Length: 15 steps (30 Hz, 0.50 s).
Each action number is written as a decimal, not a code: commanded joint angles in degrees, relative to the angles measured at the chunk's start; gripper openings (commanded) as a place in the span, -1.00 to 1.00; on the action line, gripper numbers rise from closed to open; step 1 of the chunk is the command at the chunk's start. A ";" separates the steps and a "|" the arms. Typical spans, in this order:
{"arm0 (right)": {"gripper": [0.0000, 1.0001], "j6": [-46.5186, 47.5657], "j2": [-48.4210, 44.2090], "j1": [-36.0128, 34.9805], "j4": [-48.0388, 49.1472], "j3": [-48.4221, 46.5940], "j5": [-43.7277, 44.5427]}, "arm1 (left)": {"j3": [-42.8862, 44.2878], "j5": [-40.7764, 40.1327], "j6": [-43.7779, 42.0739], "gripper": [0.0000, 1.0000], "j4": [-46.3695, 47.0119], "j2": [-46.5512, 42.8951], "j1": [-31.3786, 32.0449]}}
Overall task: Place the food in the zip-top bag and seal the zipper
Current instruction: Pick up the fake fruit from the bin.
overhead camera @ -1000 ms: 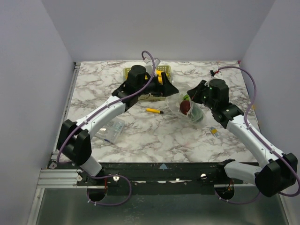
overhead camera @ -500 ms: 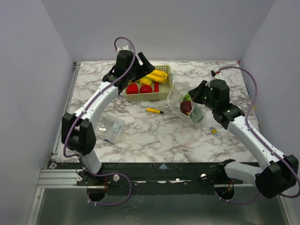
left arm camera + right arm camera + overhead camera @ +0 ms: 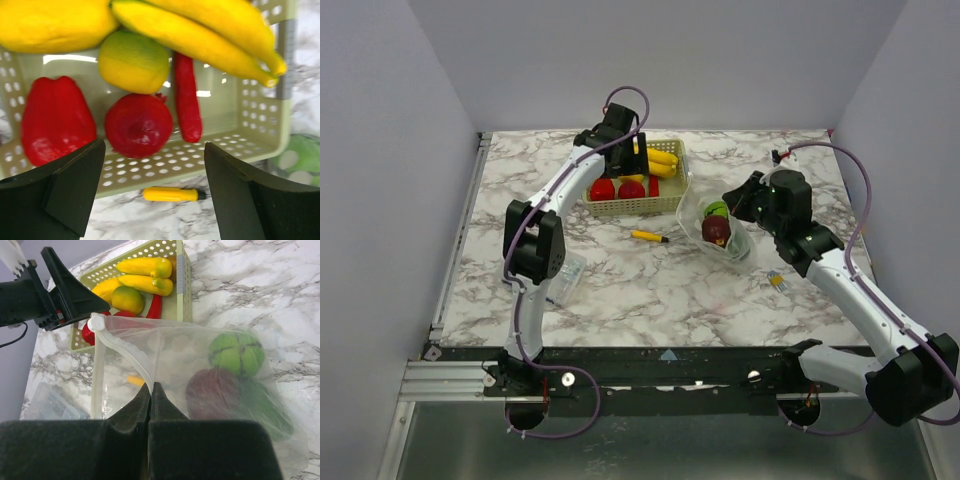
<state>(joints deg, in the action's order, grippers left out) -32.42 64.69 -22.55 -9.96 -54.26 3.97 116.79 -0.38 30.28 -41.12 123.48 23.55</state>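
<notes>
The clear zip-top bag point(image 3: 717, 238) lies right of the mesh basket point(image 3: 635, 207). It holds a green round fruit point(image 3: 235, 352), a dark-red round one point(image 3: 214, 392) and a dark green piece point(image 3: 265, 412). My right gripper point(image 3: 738, 203) is shut on the bag's zipper strip point(image 3: 122, 352) and holds the mouth up, open toward the basket. My left gripper point(image 3: 632, 162) is open and empty above the basket. Below it lie a red pepper point(image 3: 57, 120), a red round fruit point(image 3: 139, 125), a red chili point(image 3: 186, 97), a yellow-green lemon point(image 3: 133, 60) and bananas point(image 3: 200, 35).
A thin yellow-and-black stick point(image 3: 649, 236) lies on the marble just in front of the basket, also in the left wrist view point(image 3: 172, 194). A flat clear packet point(image 3: 560, 270) lies at front left. A small yellow item point(image 3: 776, 282) lies at right.
My left gripper has moved from beside the bag's mouth back over the basket, which now shows its food. The right gripper and the bag have stayed put.
</notes>
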 commanded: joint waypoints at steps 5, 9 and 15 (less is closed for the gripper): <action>-0.99 0.01 -0.81 -0.33 0.38 0.90 0.26 | 9.29 -6.86 -9.79 0.65 -11.07 8.04 0.00; -0.99 -0.25 -0.64 -0.31 0.72 0.94 0.09 | 11.95 -3.75 -9.41 0.65 -12.54 10.45 0.00; -0.99 -0.24 -1.43 -0.32 0.26 1.35 0.83 | 12.18 -1.60 -7.86 0.65 -12.44 11.80 0.00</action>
<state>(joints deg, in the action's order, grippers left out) -32.49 64.49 -22.55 -9.93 -53.93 3.95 127.07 -4.23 22.09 -51.57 134.17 23.38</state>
